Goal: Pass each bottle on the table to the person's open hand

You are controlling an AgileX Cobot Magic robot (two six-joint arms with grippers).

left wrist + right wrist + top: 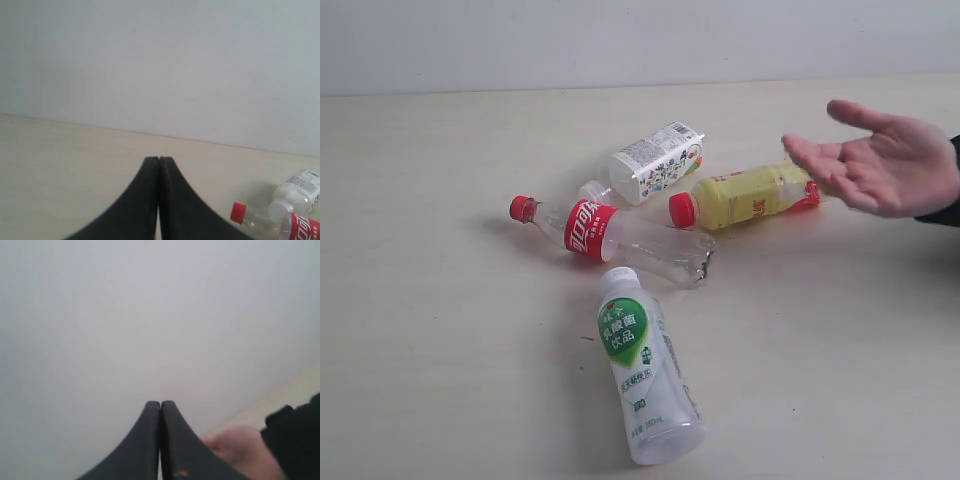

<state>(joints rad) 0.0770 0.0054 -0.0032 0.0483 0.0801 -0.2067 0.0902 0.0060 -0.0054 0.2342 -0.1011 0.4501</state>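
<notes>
Left wrist view first: my left claw (158, 160) is closed tight, tips pressed together with nothing between them, aimed across the worktop (60, 165). Off beyond its tips lie the clear red-capped bottle (270, 220) and, just behind it, the squarish bottle (300, 187), both well apart from the claw. My right claw (160, 403) is likewise closed and empty, pointed at a blank wall (150, 315), with the person's open hand (240, 452) and black sleeve (295, 435) blurred close beside it. On the exterior view neither claw shows. All four bottles lie on their sides. Taking the clear one as centre, the squarish one sits at 1 o'clock, the yellow bottle (745, 195) at 2 o'clock and the green-label bottle (640, 375) at 6 o'clock. The hand hovers palm up at the frame's 3 o'clock, by the yellow bottle's base.
</notes>
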